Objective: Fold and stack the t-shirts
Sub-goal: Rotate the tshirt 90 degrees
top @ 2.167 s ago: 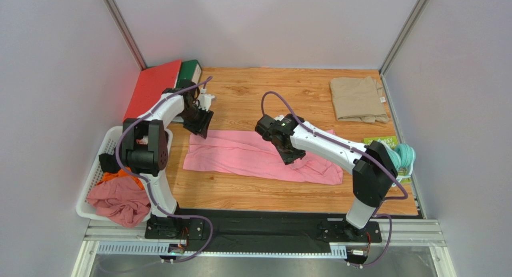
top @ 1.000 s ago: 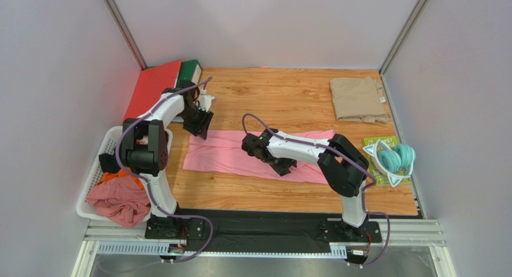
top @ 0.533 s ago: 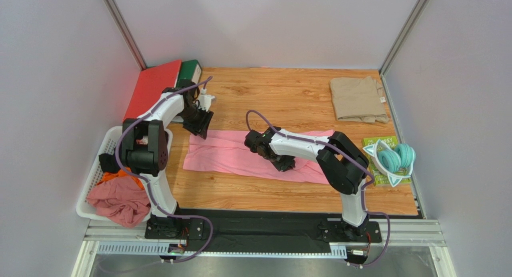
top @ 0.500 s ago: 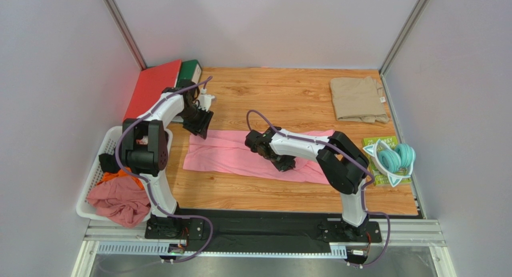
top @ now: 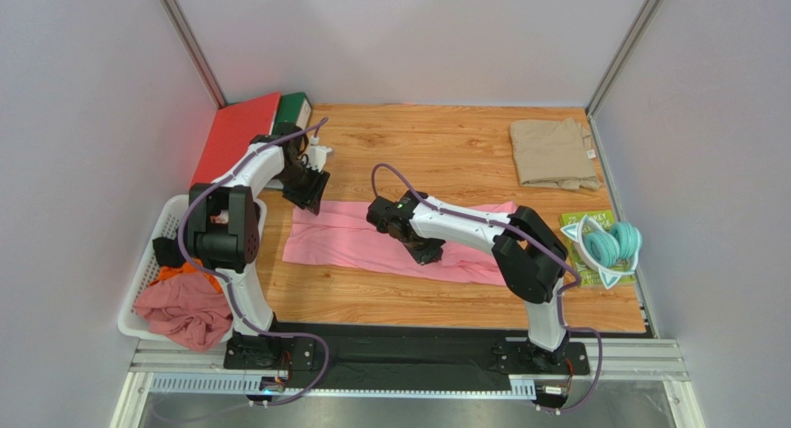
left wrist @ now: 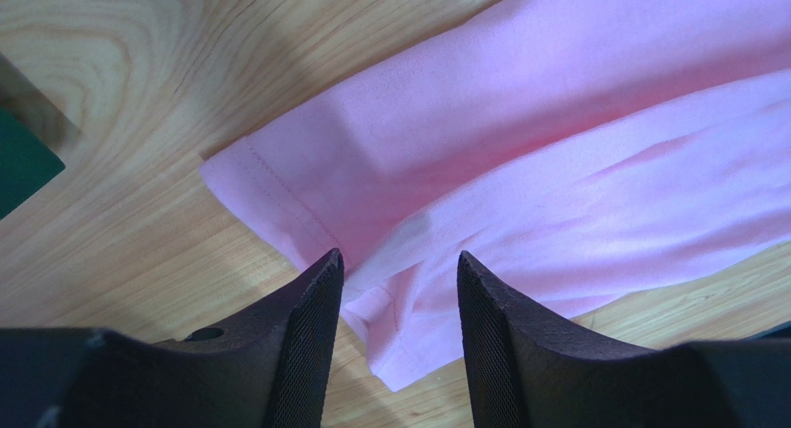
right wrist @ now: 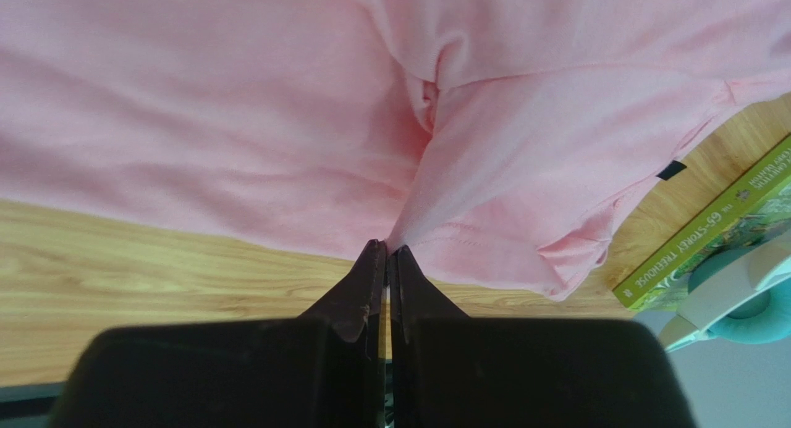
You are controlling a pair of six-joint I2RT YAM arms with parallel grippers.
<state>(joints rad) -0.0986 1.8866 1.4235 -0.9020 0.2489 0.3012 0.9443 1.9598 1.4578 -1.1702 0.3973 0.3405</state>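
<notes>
Pink cloth is lying across the middle of the desk [top: 436,141]. The pink t-shirt [top: 348,235], folded into a long band, is running its long axis left to right.

At the band's left end the left tool [left wrist: 399,261] is hanging over the hemmed corner. Its jaws are standing partly apart with the cloth edge showing in the gap, and nothing is being gripped.

Moving right, the right tool [right wrist: 387,250] is sitting at the near hem about midway along the band. Its jaws are pressed fully together, and a crease is running from the tips up into the cloth, so the hem is judged to be pinched there.

The coming fold is turning on this: the band is extending to both sides of the right tool. The left arm is nearer the left end and the right arm nearer the middle.

The khaki t-shirt [top: 552,153] is resting folded at the far right corner, well apart.

From overhead, the right arm is covering part of the band. The neck label [right wrist: 670,169] is showing only as a small dark fleck. Whether the left tool's tips are touching the desk cannot be told.
</notes>
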